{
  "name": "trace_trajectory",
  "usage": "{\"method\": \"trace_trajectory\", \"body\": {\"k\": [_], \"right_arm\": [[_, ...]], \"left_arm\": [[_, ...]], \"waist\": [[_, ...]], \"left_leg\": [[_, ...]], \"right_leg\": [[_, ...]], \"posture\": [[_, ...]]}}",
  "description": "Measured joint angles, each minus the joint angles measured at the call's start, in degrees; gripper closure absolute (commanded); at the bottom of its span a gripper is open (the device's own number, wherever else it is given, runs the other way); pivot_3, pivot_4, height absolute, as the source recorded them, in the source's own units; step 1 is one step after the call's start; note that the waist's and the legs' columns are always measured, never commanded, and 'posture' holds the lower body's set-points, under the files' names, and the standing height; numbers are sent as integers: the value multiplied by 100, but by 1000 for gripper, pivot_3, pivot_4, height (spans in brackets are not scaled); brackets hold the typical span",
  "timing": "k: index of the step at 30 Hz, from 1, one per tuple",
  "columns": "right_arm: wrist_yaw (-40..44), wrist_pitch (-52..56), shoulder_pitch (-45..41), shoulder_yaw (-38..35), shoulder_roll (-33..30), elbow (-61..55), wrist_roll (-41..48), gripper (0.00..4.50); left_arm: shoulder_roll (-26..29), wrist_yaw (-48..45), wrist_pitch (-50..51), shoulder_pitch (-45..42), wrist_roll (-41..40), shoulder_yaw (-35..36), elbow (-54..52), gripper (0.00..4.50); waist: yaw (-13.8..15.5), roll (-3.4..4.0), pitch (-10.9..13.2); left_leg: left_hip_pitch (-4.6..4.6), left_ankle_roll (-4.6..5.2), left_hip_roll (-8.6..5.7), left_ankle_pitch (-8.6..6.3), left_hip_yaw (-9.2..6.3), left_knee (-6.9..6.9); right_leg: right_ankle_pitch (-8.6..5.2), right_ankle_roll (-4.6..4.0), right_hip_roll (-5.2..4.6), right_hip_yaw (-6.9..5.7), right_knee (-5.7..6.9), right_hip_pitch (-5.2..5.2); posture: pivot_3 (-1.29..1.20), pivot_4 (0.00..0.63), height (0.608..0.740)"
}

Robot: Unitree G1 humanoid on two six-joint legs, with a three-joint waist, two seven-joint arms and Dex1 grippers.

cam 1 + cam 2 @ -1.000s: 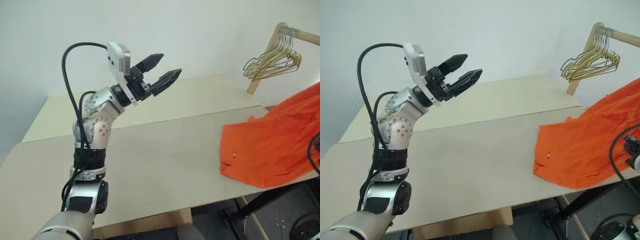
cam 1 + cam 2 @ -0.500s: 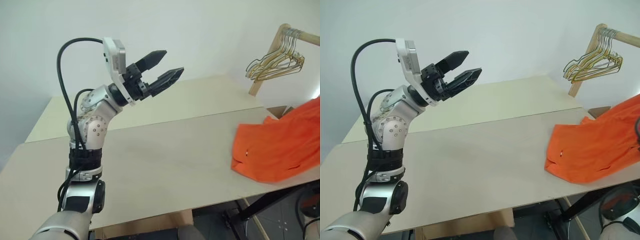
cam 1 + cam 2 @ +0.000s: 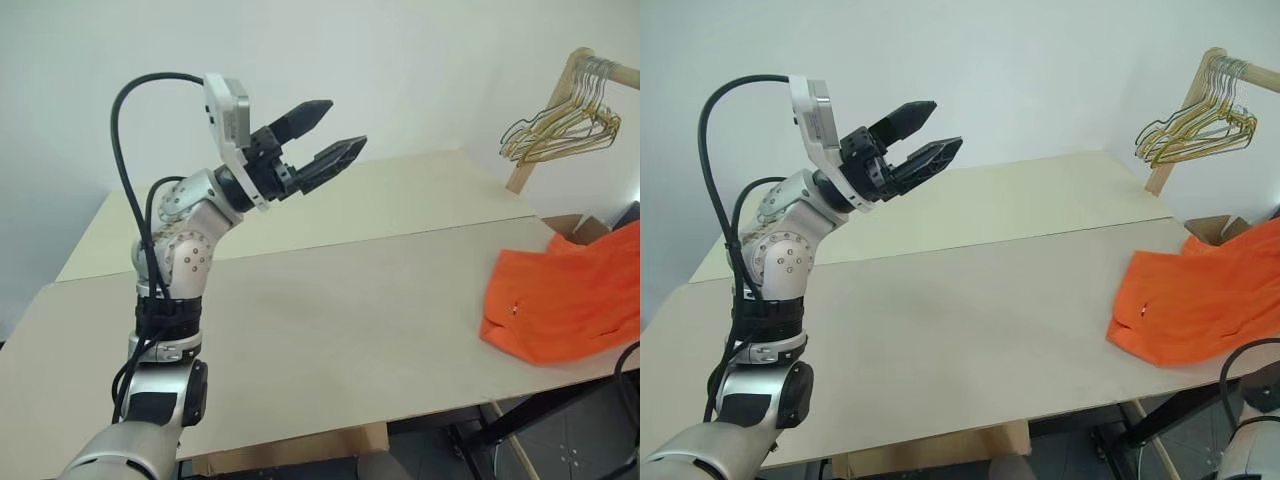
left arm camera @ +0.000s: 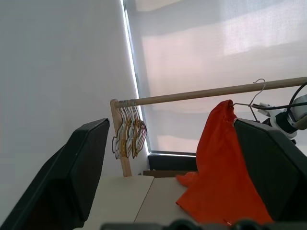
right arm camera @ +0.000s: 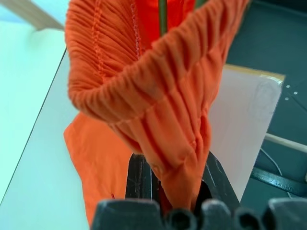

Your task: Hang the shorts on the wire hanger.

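Observation:
The orange shorts [image 3: 565, 300] lie partly on the table's right end, and their far side is lifted off past the edge. In the right wrist view my right gripper [image 5: 175, 191] is shut on the gathered waistband [image 5: 144, 96], and a thin wire [image 5: 162, 14] runs up inside it. The left wrist view shows the shorts [image 4: 218, 163] drawn up to a point at the thin wire hanger [image 4: 249, 102], whose hook sits by the wooden rod [image 4: 192, 94]. My left gripper [image 3: 340, 125] is raised high over the table's left part, open and holding nothing, pointing towards the shorts.
The beige table [image 3: 330, 330] has a seam along its length. A bunch of gold and grey hangers [image 3: 560, 130] hangs on the wooden rack at the far right. A cardboard box [image 3: 575, 228] stands behind the shorts. Black table legs show under the right end.
The shorts have slid to the right across the table, so less of them lies on it. My left gripper has stayed raised and open.

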Motion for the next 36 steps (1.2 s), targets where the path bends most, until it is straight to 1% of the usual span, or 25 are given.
{"method": "trace_trajectory", "body": {"k": [4,9,15,17,18,19,20,29,30,34,36], "right_arm": [[-124,-483,-172,-128,-272,651,-115,4500],[-553,-1169,-205,-435,-488,1388,-160,4500],[-952,-1521,-180,-556,-520,1644,-141,4500],[-1047,-1562,-154,-560,-520,1656,-139,4500],[-1078,-1583,-131,-549,-520,1656,-138,3946],[-1105,-1612,-97,-540,-514,1645,-137,3741],[-1115,-1619,-72,-532,-503,1632,-135,3429],[-1129,-1738,49,-519,-472,1518,-88,231],[-1129,-1755,57,-518,-472,1511,-87,108],[-1124,-1881,177,-455,-446,1322,-92,108],[-1128,-2014,291,-259,-346,1031,-107,108]], "left_arm": [[31,-21,-2,2,0,-20,0,21],[62,-30,-2,1,0,-28,7,21],[81,-30,-2,1,0,-31,6,21],[82,-28,-2,2,0,-32,5,21],[82,-27,-1,2,-1,-36,-2,0],[83,-27,-1,2,-1,-38,-9,0],[90,-26,0,2,-1,-38,-16,0],[109,-11,8,83,-5,-47,-195,0],[114,-11,8,83,-8,-47,-212,0],[122,-10,8,83,-11,-48,-214,0],[123,-8,8,83,-10,-51,-212,0]], "waist": [[17,-8,16],[15,-11,20],[14,-14,21],[19,-13,21],[19,-13,21],[19,-13,21],[19,-13,21],[83,-14,22],[88,-14,21],[98,-14,21],[97,-13,21]], "left_leg": [[2,0,1,0,7,-5],[4,-1,2,0,12,-15],[1,-2,3,1,16,-29],[1,-3,4,1,16,-37],[0,-4,5,2,17,-42],[-2,-4,4,2,18,-42],[-3,-4,3,2,21,-42],[-2,-5,3,3,28,-43],[-2,-6,3,3,28,-43],[-2,-6,3,3,29,-43],[-2,-6,3,3,29,-42]], "right_leg": [[2,4,0,2,-13,14],[3,5,1,3,-24,17],[5,9,1,4,-45,18],[13,17,1,4,-70,23],[17,19,2,4,-82,25],[19,22,1,4,-88,26],[21,25,-2,6,-93,26],[25,30,-3,11,-100,28],[26,31,-3,11,-100,28],[26,31,-3,12,-100,29],[26,32,-3,13,-100,28]], "posture": [[-267,0,740],[-264,0,740],[-262,0,740],[-260,0,740],[-259,0,740],[-259,0,740],[-259,0,740],[-257,0,740],[-257,0,740],[-259,0,740],[-260,0,740]]}}
